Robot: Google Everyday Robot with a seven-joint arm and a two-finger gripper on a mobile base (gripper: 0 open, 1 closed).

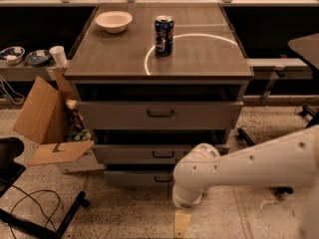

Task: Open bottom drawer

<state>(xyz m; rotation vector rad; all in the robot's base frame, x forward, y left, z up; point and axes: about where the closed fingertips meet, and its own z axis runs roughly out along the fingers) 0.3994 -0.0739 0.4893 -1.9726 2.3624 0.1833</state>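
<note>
The grey cabinet [159,63] has three drawers stacked in front. The bottom drawer [130,178] is the lowest and narrowest front, with a small dark bar handle [163,179]; its right part is hidden behind my white arm [239,168]. My gripper [181,224] hangs low over the floor, just in front of and below that drawer, slightly right of the handle and not touching it. The arm reaches in from the right.
A white bowl [113,21] and a blue can [164,35] stand on the cabinet top. An open cardboard box [47,118] sits on the floor at the left. A black chair base and cables [30,208] lie at the lower left. A dark table [305,49] is at the right.
</note>
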